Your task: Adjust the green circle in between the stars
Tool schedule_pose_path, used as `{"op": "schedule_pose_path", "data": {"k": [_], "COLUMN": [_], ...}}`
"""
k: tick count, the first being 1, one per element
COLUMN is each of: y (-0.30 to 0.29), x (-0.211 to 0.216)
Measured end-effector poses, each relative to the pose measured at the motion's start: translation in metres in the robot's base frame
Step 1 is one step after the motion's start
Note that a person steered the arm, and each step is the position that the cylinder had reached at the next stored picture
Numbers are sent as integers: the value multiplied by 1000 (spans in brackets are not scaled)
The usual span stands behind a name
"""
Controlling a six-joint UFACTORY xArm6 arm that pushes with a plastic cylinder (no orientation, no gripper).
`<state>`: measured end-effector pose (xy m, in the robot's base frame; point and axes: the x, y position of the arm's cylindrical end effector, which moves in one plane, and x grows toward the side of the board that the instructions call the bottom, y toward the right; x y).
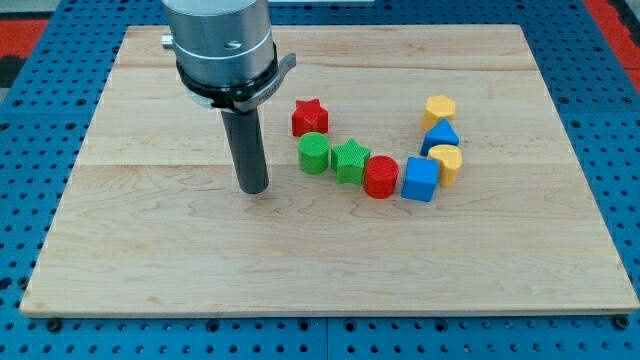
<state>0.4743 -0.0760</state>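
A pale wooden board (pixel 330 270) lies on blue pegboard (pixel 30 120). Right of centre, a red ribbed cylinder (pixel 380 177) touches a blue cube (pixel 421 179). Farther right, a yellow heart-shaped block (pixel 446 162), blue triangular block (pixel 440 136) and yellow hexagonal block (pixel 439 108) line up toward the far edge.

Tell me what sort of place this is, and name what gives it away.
Most likely a robotics lab bench set up for pushing tests. A plain wooden board lies on a blue perforated mounting surface, my tip rests left of the green circle, and small coloured blocks like the red star lie about.
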Motion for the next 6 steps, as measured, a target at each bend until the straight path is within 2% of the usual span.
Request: {"op": "schedule_pose_path", "data": {"k": [3, 5, 6], "y": [28, 53, 53], "x": [-30, -21, -4]}}
